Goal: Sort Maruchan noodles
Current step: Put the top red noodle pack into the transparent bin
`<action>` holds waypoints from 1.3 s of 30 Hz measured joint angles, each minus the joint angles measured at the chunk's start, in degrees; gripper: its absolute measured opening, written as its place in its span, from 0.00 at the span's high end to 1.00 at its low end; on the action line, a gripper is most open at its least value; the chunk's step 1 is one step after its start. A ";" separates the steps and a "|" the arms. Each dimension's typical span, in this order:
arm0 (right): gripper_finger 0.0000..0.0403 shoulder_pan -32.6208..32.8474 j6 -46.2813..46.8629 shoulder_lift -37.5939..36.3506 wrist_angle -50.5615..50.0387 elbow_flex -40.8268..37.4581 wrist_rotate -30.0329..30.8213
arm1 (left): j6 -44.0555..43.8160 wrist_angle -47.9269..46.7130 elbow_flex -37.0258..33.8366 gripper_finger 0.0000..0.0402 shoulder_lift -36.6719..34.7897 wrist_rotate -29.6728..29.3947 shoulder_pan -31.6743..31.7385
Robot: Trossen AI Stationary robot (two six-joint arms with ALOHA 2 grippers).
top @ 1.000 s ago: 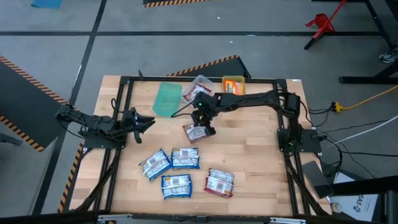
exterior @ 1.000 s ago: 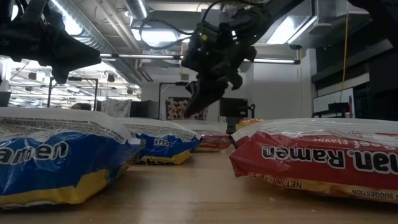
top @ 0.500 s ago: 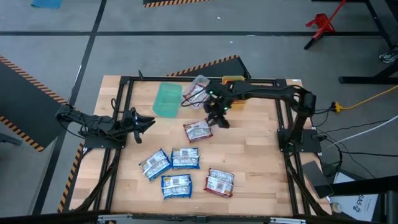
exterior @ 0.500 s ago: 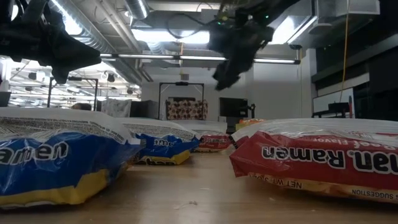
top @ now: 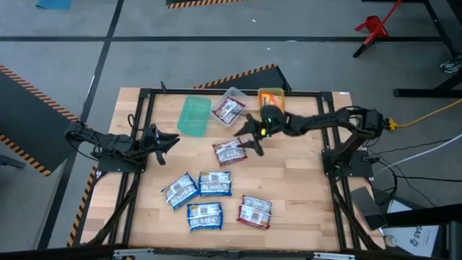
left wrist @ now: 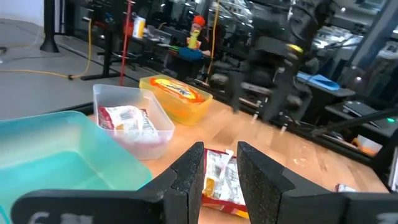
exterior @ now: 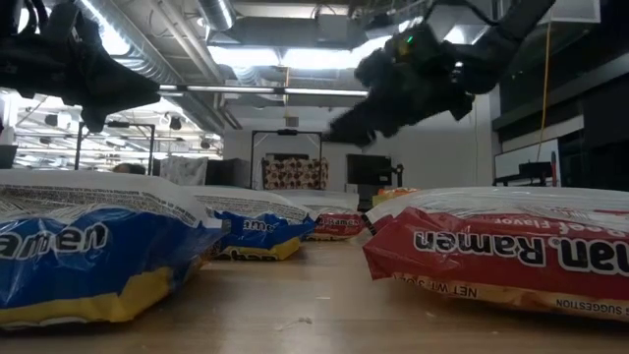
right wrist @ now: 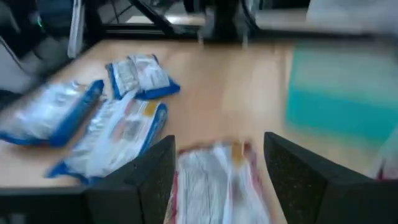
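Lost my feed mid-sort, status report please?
Right gripper open, empty, above red flat plastic noodle packet on table. Left gripper open, parked at left edge. One red packet in clear bin. Nothing blocking.

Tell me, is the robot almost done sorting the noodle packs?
Not yet. The clear bin holds one red packet and the yellow bin an orange one. The right gripper, open, hangs beside a red packet on the table. Three blue packets and another red wait.
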 joint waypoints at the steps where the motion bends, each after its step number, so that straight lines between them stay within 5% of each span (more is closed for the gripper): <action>1: 0.43 1.28 -3.96 0.32 1.97 -0.72 2.02 | -0.52 0.00 0.00 0.78 -0.01 -0.09 -0.01; 6: 0.43 4.28 -12.93 4.19 2.54 0.64 9.52 | -1.79 0.00 0.00 0.78 -0.01 0.40 0.01; 16: 0.43 4.61 -12.54 13.73 2.45 6.09 4.31 | -1.28 -0.02 0.00 0.78 0.00 -0.15 0.01; 39: 0.43 4.50 -8.93 21.01 3.20 7.99 6.90 | -0.80 -0.02 0.00 0.78 -0.01 -0.29 -0.01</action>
